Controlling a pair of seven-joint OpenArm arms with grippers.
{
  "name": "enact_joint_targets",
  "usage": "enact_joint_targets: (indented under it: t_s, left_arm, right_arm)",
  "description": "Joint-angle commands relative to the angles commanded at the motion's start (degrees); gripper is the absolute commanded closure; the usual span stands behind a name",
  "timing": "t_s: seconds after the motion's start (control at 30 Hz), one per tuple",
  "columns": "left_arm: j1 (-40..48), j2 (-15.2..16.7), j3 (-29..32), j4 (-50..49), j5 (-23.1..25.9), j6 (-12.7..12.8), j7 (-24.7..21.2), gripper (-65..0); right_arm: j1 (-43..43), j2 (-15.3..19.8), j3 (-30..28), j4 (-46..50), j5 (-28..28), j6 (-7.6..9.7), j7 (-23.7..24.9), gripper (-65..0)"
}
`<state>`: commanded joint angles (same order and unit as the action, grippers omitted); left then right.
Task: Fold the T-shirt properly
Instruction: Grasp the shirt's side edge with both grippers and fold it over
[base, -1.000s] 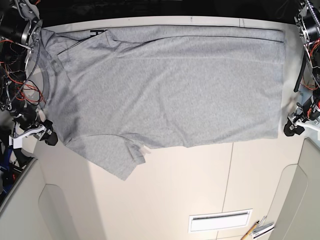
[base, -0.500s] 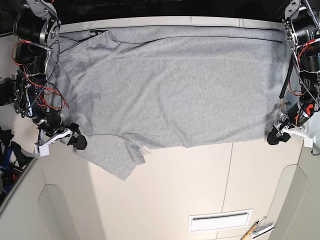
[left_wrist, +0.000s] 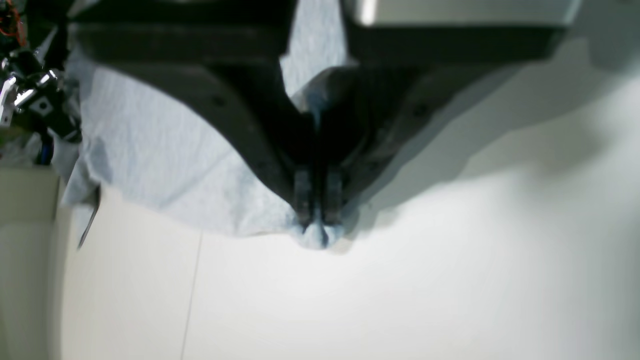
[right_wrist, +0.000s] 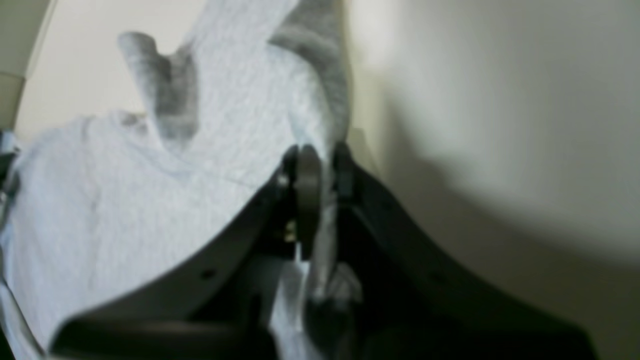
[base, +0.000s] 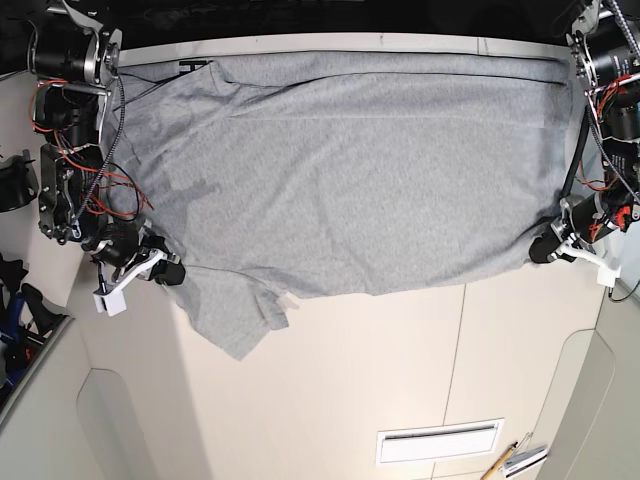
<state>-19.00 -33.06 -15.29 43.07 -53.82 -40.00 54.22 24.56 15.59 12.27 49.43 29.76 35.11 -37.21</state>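
The T-shirt (base: 350, 170) lies spread flat on the tabletop (base: 400, 370), plain side up, its length running across the base view and its far edge along the tabletop's far edge. One sleeve sticks out from the shirt's near edge.

The left gripper (left_wrist: 317, 220) sits at the near hem corner of the shirt, its fingers (left_wrist: 301, 192) pressed together on a small tuft of grey cloth that pokes out beyond the tips. The right gripper (right_wrist: 320, 165) is at the shirt's near edge beside the sleeve, fingers (right_wrist: 305, 185) clamped on a fold of fabric that runs up between them.

Both holds look thin, especially the left one, which seems to catch only the very corner. If the arms lift or carry the edge over, that corner could slip free and drop. Uneven motion between the arms would likely skew the fold line, and the loose sleeve may bunch under the body.
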Motion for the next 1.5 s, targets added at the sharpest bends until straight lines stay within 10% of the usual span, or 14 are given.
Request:
enact_joint_targets:
  t_s: [0.67,0.87,1.07,1.33,1.5]
  left_arm:
    - [14.69,-7.13,0.0,25.75,-14.51,0.0,15.39,0.0]
    - [20.26,-7.08,0.0,27.65,-14.51,0.0,14.93,0.0]
    - [21.09,-6.8,0.0,27.65,-14.51,0.0,11.17,0.0]
    - [21.14,-6.8,0.0,27.65,-14.34,0.0,11.37,0.0]
    - [21.59,-6.78,0.0,27.65,-14.36,0.0,11.58,0.0]
  right_arm:
    - [-15.54,13.79,0.39,24.7,13.09,-0.22,-10.6,0.0]
    - [-21.51,13.75,0.5,24.63,10.43,-0.85,-9.99,0.0]
    - [-23.91,12.92,0.87,24.63,9.73,-0.85,-6.43,-33.6]
    - [-17.2,10.21,8.07,24.72,11.15,-0.85,-6.01,-33.6]
    - [-13.22,5.44,7.65,23.02,2.86,-0.92,-1.73,-33.6]
